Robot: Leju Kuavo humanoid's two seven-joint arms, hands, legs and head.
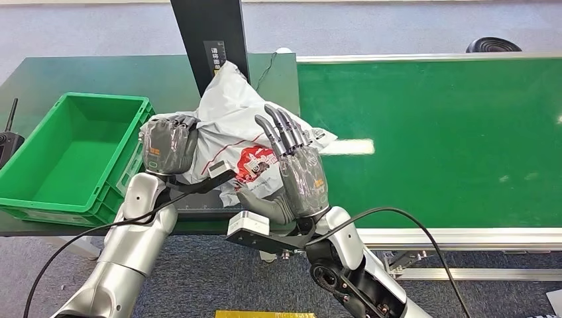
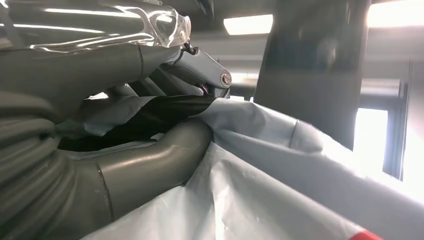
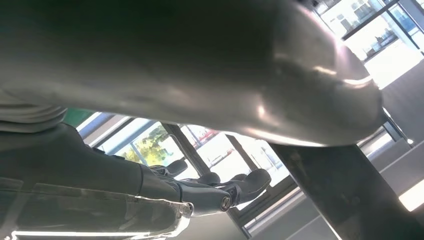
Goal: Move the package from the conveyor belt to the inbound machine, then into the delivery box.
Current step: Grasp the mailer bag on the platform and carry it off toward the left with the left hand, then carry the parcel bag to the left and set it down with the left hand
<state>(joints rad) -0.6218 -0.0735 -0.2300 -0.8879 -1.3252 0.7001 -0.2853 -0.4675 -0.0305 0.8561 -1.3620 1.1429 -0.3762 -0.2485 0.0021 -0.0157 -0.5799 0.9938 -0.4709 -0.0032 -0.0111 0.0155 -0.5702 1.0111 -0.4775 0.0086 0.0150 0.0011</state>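
Note:
A crumpled white plastic package [image 1: 232, 109] with a red print lies on the inbound machine's dark platform [image 1: 199, 211], leaning against its black post [image 1: 211, 40]. My left hand [image 1: 169, 142] grips the package's left edge; in the left wrist view its thumb [image 2: 150, 160] and fingers pinch a fold of the package [image 2: 260, 195]. My right hand [image 1: 298, 172] stands at the package's near right side with fingers straight and pointing up, thumb spread toward the bag. In the right wrist view its fingers [image 3: 240, 182] are stretched out and hold nothing.
The green delivery box [image 1: 66, 152] sits left of the machine, with nothing inside. The green conveyor belt [image 1: 437, 132] runs off to the right, bare. A black remote [image 1: 8, 139] lies at the far left edge. Cables hang from both arms.

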